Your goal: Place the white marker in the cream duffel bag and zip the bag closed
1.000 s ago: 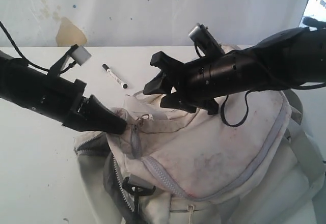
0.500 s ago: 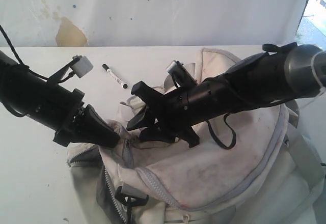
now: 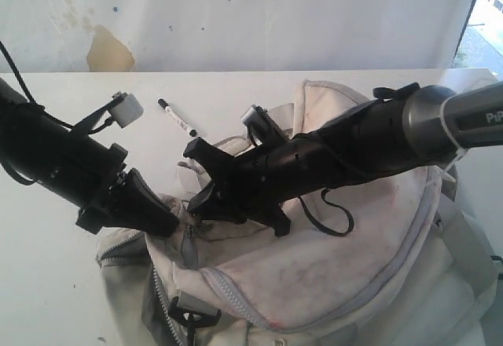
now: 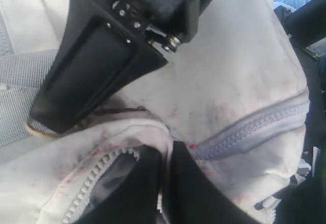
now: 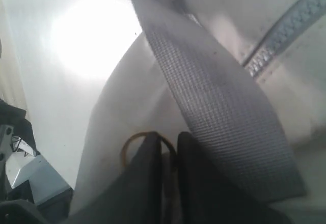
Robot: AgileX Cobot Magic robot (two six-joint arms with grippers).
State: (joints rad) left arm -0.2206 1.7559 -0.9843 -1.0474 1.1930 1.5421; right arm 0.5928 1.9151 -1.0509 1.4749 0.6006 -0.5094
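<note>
The cream duffel bag (image 3: 330, 259) lies on the white table, stained and rumpled, its grey zipper (image 4: 254, 132) curving over the top. My left gripper (image 3: 174, 222) is shut on a fold of bag fabric beside the zipper teeth (image 4: 167, 155). My right gripper (image 3: 198, 204) reaches across the bag to just beside the left one. It is shut (image 5: 169, 141) on a thin brownish pull ring (image 5: 127, 145) next to a grey webbing strap (image 5: 204, 91). The white marker (image 3: 177, 117) lies on the table behind the bag, apart from both grippers.
The table (image 3: 47, 283) stretches left and behind the bag to a stained white wall (image 3: 106, 47). A black plastic clip (image 3: 189, 311) hangs at the bag's front. A grey strap (image 3: 464, 228) runs down the bag's right side.
Both grippers have moved left and toward the front, dragging the bag's front corner with them. The right gripper dropped from above the bag to the spot beside the left gripper.
</note>
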